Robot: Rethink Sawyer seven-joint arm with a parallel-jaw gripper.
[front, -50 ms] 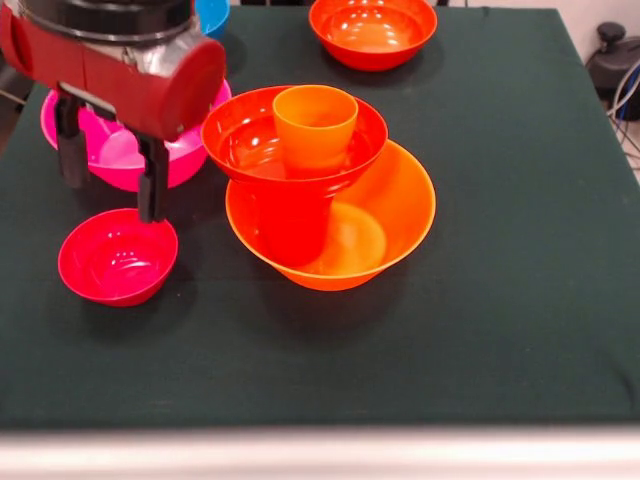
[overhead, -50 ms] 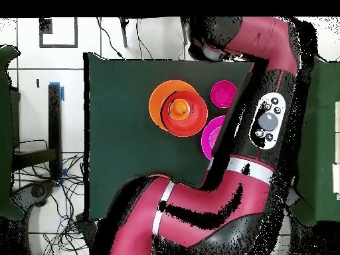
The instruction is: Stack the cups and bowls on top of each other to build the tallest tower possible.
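The tower stands mid-table: a wide orange bowl [front, -50 ms: 395,215] [overhead, -50 ms: 157,101] holds a red-orange cup [front, -50 ms: 295,225]. On that cup rests a red-orange bowl [front, -50 ms: 240,135] [overhead, -50 ms: 194,118], with an orange cup [front, -50 ms: 315,125] [overhead, -50 ms: 179,109] upright inside it. Left of the tower my gripper [front, -50 ms: 110,198] hangs open with nothing between its black fingers [front, -50 ms: 151,185]. It hovers high near the table's front edge, on the near side of the crimson bowl [front, -50 ms: 118,258] [overhead, -50 ms: 224,93]. The gripper shows at the end of the arm in the overhead view.
Another red-orange bowl [front, -50 ms: 372,32] sits at the far edge of the dark green table [front, -50 ms: 500,300]. A blue bowl [front, -50 ms: 212,12] peeks out behind the arm at the top left. Cables and a black device [front, -50 ms: 612,55] lie off the table's right side.
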